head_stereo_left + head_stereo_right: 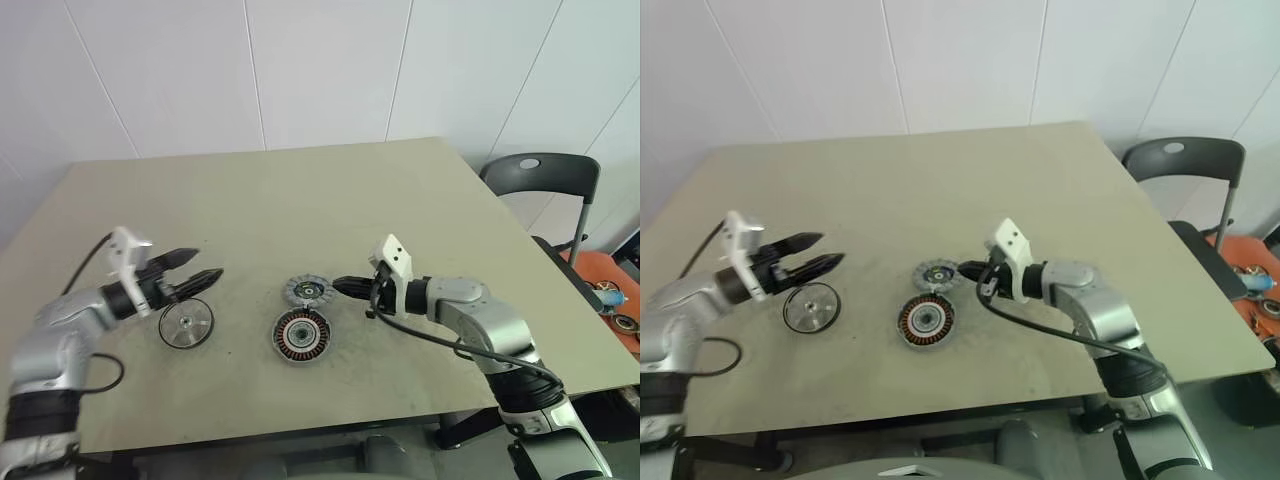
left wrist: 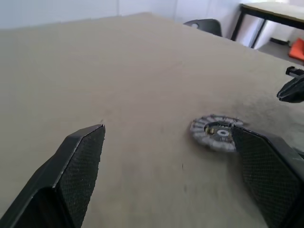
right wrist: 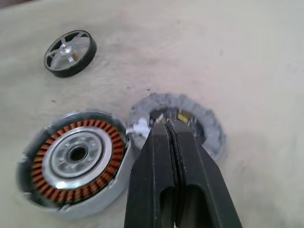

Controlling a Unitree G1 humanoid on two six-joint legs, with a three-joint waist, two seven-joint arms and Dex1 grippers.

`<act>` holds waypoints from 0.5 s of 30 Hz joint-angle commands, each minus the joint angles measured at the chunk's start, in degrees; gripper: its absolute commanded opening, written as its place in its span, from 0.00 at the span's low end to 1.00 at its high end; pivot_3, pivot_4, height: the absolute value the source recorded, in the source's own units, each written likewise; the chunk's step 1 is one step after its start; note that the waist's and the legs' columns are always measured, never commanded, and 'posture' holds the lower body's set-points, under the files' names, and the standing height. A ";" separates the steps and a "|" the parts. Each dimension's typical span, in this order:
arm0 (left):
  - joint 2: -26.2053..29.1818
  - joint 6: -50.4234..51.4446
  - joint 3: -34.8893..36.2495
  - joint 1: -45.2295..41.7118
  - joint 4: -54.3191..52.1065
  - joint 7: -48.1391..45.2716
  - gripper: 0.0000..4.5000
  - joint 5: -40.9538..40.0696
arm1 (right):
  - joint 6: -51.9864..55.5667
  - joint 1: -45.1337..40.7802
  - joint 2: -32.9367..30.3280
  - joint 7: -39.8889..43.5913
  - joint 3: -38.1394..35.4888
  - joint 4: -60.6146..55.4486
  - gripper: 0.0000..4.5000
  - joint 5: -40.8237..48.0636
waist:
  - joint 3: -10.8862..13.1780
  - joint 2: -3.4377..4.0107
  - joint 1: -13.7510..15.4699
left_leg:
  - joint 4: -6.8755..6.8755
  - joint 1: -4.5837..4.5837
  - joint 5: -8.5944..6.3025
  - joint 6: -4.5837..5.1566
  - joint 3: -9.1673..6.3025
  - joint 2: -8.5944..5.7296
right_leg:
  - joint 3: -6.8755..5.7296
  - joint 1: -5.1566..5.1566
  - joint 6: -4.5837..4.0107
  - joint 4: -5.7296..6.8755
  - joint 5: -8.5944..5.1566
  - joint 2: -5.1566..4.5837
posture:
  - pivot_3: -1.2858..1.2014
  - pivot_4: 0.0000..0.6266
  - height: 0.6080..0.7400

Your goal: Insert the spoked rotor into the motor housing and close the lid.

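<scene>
Right wrist view has the right gripper [image 3: 164,124] with its two black fingers pressed together and nothing between them. Its tip is over the dark centre of the lid [image 3: 209,128], though whether it touches cannot be told. From the head camera the same gripper comes in at the lid's 3 o'clock, pointing toward 9. The left gripper [image 1: 207,264] has its fingers spread wide and empty, hanging above the table [image 1: 300,200] at roughly 12 o'clock of the spoked rotor [image 1: 186,323]. The left wrist view confirms the wide gap between the fingers. The rotor, a dark-rimmed wheel with silver spokes, lies flat on the table at 9 o'clock of the motor housing [image 1: 301,335], clearly apart from it. The housing is a silver-grey shell with a ring of copper windings and a metal hub inside it. The lid, a grey disc with a notched rim, lies flat at the housing's 12 o'clock, their rims just beside each other. A dark chair [image 1: 545,180] stands off the table's 2 o'clock corner.
</scene>
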 commanded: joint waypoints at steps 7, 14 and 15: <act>1.88 18.31 13.80 13.12 -12.08 6.65 1.00 -14.20 | -14.17 -2.34 -0.23 5.48 2.41 2.19 0.01 -4.12 | 0.03 0.00 0.27 | 0.01 0.10 -0.03 0.06 -0.02 -0.01 | -0.01 0.17 -0.01 -0.02 -0.01 0.00 | 0.52 0.00 1.00; -6.82 17.37 11.30 12.64 -11.60 15.79 1.00 -13.38 | -15.53 -4.98 0.49 1.38 -1.21 8.09 0.01 -5.47 | 0.05 0.05 0.38 | 0.02 0.23 0.00 -0.01 -0.03 0.00 | -0.01 0.27 -0.07 0.03 0.02 0.01 | 0.52 0.00 1.00; -8.06 16.69 10.89 12.75 -11.85 17.59 1.00 -12.37 | -15.45 -5.24 0.37 1.18 -1.63 8.62 0.01 -5.52 | 0.04 0.03 0.37 | 0.02 0.23 0.00 -0.01 -0.03 0.00 | -0.01 0.27 -0.08 0.03 0.02 0.01 | 0.52 0.00 1.00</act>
